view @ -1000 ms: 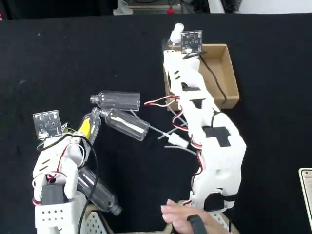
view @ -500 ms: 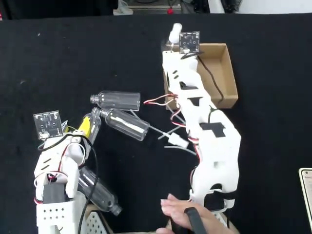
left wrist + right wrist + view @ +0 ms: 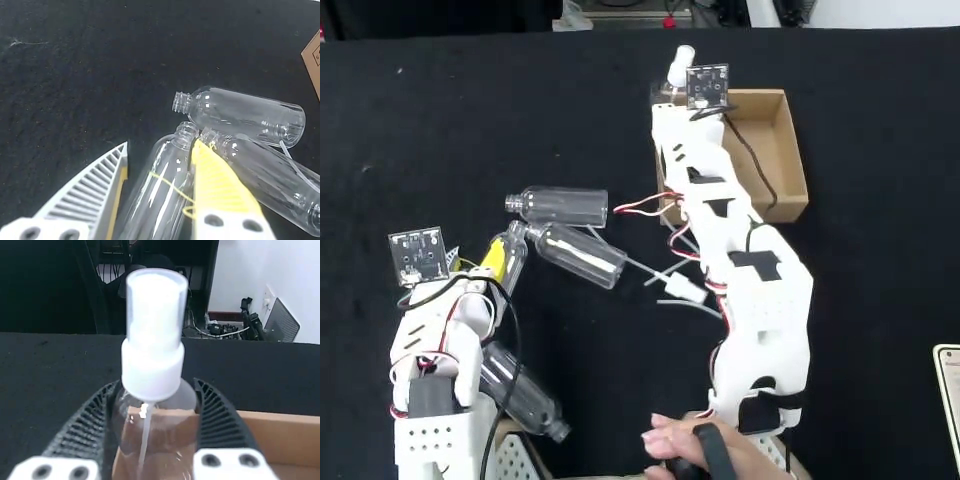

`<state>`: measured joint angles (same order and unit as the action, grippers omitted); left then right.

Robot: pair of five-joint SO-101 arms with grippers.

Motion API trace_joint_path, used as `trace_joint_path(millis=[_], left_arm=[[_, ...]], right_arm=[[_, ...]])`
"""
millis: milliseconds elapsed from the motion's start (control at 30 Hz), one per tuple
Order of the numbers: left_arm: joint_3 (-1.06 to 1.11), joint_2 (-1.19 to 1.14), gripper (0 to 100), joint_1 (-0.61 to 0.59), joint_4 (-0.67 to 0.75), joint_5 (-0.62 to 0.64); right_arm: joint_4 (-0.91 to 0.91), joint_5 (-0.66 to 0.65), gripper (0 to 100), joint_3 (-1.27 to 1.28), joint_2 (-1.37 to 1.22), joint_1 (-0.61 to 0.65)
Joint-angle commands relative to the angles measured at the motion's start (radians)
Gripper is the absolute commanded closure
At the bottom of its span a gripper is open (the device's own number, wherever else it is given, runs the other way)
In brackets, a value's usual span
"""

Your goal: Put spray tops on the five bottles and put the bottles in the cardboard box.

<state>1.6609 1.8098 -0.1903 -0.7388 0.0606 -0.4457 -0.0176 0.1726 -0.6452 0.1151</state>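
My right gripper (image 3: pixel 156 390) is shut on a clear bottle (image 3: pixel 150 435) that stands upright and wears a white spray top (image 3: pixel 154 340). It holds this bottle (image 3: pixel 670 88) at the far left corner of the cardboard box (image 3: pixel 798 170), over its rim. My left gripper (image 3: pixel 157 170) is half open over a topless clear bottle (image 3: pixel 167 170), one white finger and one yellow finger (image 3: pixel 217 190) on either side. In the high view that bottle (image 3: pixel 510 252) lies near the table's left side. Two more topless bottles (image 3: pixel 560 205) (image 3: pixel 580 254) lie just beyond it.
Loose spray tops with thin tubes (image 3: pixel 682 289) lie on the black cloth beside the right arm. Another clear bottle (image 3: pixel 525 395) lies by the left arm's base. A pale card (image 3: pixel 948 385) sits at the right edge.
The right arm has edged slightly left with the capped bottle still in its gripper. The left arm and the loose bottles have not moved.
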Motion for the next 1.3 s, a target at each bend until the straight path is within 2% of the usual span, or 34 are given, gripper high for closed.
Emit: trace_joint_path(millis=[0,400,567,1267], left_arm=[[-0.018,0.005,80,0.007,0.018,0.003],[-0.016,0.005,80,0.007,0.018,0.003],[-0.016,0.005,80,0.007,0.018,0.003],[-0.016,0.005,80,0.007,0.02,0.003]], right_arm=[[0.026,-0.002,87.0,-0.067,0.025,0.02],[0.031,-0.002,86.6,-0.059,0.054,0.02],[0.031,-0.002,78.4,-0.018,0.085,0.023],[0.031,-0.002,78.3,-0.008,0.091,0.029]])
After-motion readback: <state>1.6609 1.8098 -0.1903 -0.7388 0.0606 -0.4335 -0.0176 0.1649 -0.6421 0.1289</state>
